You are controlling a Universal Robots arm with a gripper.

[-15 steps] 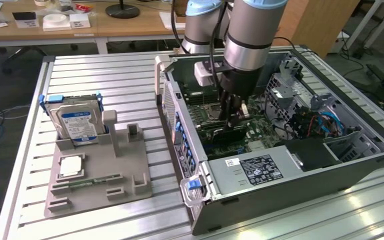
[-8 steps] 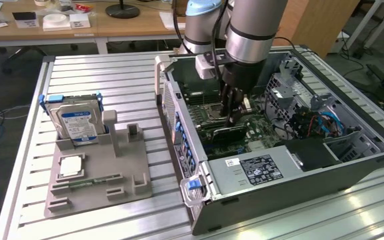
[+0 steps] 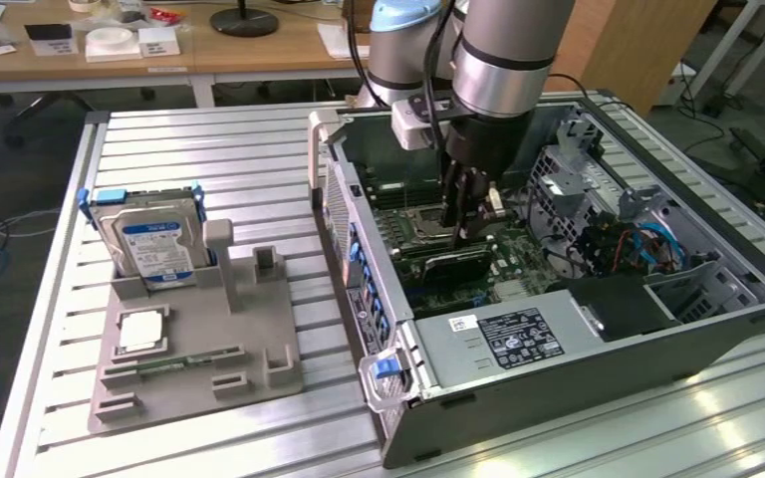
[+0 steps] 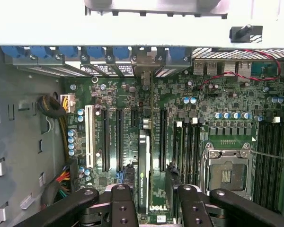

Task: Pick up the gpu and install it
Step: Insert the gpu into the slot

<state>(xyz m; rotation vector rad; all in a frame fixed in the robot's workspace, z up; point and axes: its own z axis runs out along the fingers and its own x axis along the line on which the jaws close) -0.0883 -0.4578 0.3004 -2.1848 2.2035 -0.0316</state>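
GPU [image 4: 143,165] stands edge-on in a motherboard [image 4: 227,101] slot inside the open computer case [image 3: 701,309]. You can see your gripper [image 4: 151,201] just above it, fingers [image 4: 122,203] spread (one each side, not pinching).

A silver hard drive [image 3: 152,247] is held upright in a grey holder tray [image 3: 196,388] at the exterior view's left. An open computer case [image 3: 701,319] is laid on the slatted table [image 3: 210,159] at the right.

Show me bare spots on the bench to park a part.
Free: slatted table behind the hard drive, and its strip in front of the grey holder. Crowded: inside the case, where the claw sits over the gpu.
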